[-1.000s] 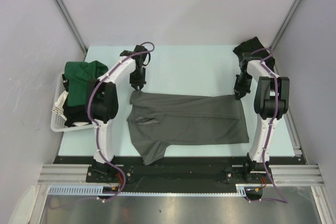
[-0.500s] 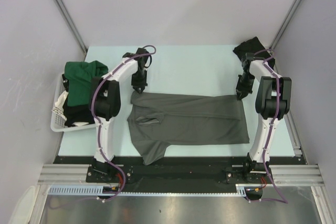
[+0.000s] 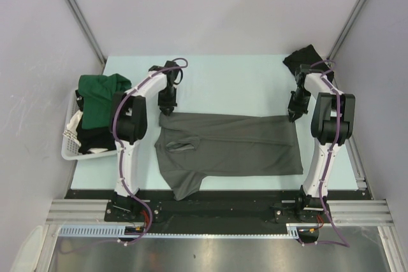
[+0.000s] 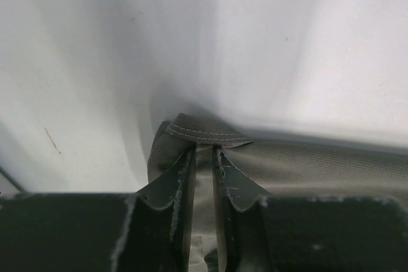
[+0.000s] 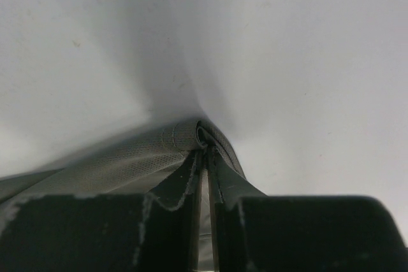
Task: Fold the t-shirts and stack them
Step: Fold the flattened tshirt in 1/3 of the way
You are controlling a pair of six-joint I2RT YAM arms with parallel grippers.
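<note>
- Two corners of the charcoal grey t-shirt (image 3: 229, 144) are pinched at once. The left gripper (image 3: 167, 107) is clamped on its far-left corner and the right gripper (image 3: 292, 114) on its far-right corner.
- Both wrist views bear this out: in each, the fingers are pressed together with a stitched hem squeezed between them. A small fold of cloth shows past the tips.
- The grey shirt lies flat in the middle of the table (image 3: 229, 74), its long axis running from the left edge toward the right edge. At its left end a flap of cloth reaches out toward the near edge.
- The relation that matters is that nearly all the cloth lies on the near side of both grippers, toward the arm bases. The held edge is therefore the far long edge.
- Each arm is nearest its own end of the shirt, and the two grips sit on a line roughly parallel to the far edge of the table.
- I judge the step in hand to be a lengthwise fold, carrying the far edge over toward the near edge. Both arms would need to travel evenly to keep that edge straight.
- The dark green t-shirt (image 3: 99, 93) is heaped over the white basket (image 3: 69, 148) at the left edge, unfolded.
- The black t-shirt (image 3: 303, 58) sits bunched in the far-right corner; I cannot tell whether it is folded.
</note>
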